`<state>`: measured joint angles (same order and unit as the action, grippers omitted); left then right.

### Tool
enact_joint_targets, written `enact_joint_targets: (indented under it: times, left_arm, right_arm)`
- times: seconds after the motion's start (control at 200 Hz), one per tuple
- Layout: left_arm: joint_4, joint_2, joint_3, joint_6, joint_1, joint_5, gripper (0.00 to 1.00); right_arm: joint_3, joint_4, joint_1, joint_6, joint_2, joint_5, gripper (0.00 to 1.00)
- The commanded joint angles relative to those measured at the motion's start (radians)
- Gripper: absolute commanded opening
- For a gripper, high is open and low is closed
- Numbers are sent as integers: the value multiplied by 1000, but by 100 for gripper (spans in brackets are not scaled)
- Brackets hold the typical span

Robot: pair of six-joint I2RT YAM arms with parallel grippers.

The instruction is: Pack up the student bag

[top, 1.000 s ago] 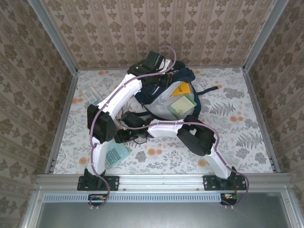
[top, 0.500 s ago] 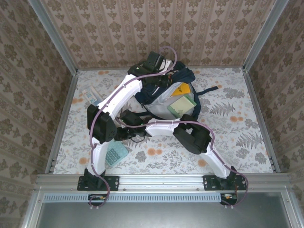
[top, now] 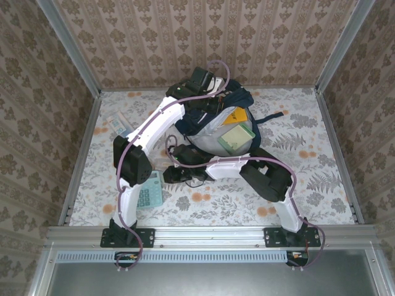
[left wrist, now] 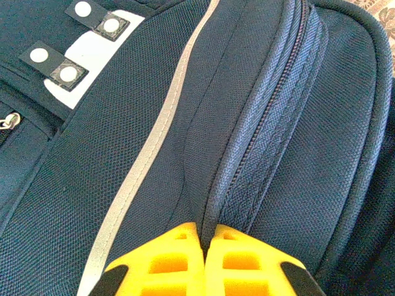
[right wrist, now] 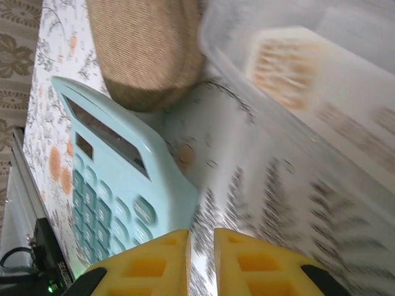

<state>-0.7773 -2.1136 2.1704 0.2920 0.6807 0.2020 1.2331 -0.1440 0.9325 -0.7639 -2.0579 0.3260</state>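
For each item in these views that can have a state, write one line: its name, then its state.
student bag: main compartment open, a green book and an orange item inside.
left gripper: shut, pinching a fold of the bag's fabric beside the zip.
right gripper: nearly closed, nothing visible between the fingers.
calculator: flat on the table, keys up.

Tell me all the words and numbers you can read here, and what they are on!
None can be read.
Calculator: its keys show in the right wrist view, but their marks are too blurred to read.
Clear plastic box: it holds a pale label, blurred, nothing readable.
Student bag: white patches and round studs, no letters.
Yellow book and green book in the bag: too small to read.
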Motion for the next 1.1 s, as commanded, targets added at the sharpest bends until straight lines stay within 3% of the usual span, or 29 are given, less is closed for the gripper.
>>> enact_joint_targets:
  times: [0.0,0.22,0.48,0.72,1.095]
  left_arm:
    - [27,72,8,8,-3,-5,0]
    - [24,72,9,6,-1,-7,0]
    - [14,73,17,3,-3,-11,0]
    - [6,76,20,-3,-3,-16,0]
    - [6,70,27,1,-4,-12,0]
  right_arm:
    - [-82,-46,-13,-24,96,-53,19]
    - [-81,-4,-11,39,131,-38,32]
    - [118,15,-7,56,-14,24,36]
    - [239,47,-4,62,-132,42,50]
    - [305,51,16,58,-205,76,49]
